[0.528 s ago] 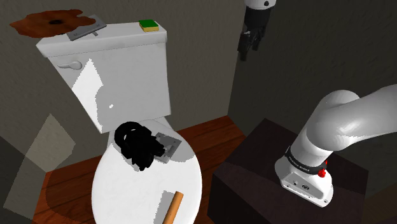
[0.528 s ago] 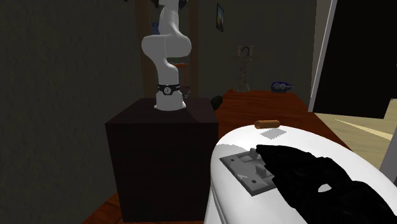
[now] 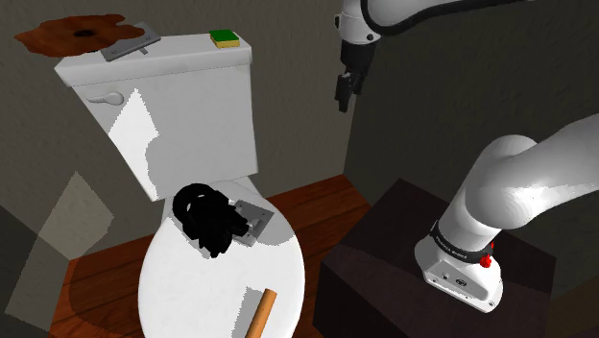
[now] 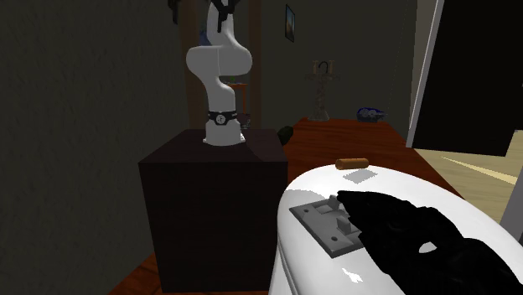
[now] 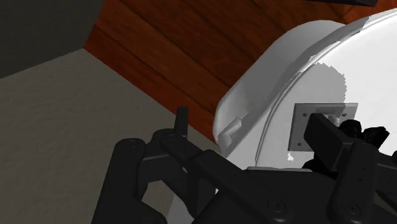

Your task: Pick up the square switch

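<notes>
Hanging high at the shoulder view's upper middle, fingers spread and empty, your hand has the grey square switch well below it toward the lower left, lying flat on the white toilet lid just beside a black object.

The square switch lies on the toilet lid, touching a tangled heap on the shoulder view's left. A short stick lies nearer the lid's front. Behind, the tank carries a sponge and a flat plate. The stand sits beside the toilet, with the gripper high above between them.
</notes>
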`<control>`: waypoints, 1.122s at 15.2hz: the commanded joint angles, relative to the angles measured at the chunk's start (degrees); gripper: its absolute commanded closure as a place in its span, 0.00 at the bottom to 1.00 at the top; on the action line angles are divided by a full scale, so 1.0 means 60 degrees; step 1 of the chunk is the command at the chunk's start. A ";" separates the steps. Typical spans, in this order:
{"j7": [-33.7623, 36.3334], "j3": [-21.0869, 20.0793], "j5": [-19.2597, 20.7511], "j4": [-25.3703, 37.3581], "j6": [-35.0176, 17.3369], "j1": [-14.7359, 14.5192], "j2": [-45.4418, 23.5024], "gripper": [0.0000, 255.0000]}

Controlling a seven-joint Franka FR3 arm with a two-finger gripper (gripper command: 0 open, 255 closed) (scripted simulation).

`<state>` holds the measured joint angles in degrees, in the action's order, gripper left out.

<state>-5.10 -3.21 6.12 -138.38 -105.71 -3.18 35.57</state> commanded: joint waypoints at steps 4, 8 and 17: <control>-0.0539 -0.0127 -0.0073 -0.0090 -0.1416 -0.0407 -0.1326 0.00; -0.0921 -0.0294 -0.0114 -0.0037 -0.2458 -0.0721 -0.2444 0.00; -0.1688 -0.0799 -0.0012 0.0538 -0.4474 -0.1332 -0.5106 0.00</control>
<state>-15.03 -7.44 5.90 -135.28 -130.97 -10.63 6.69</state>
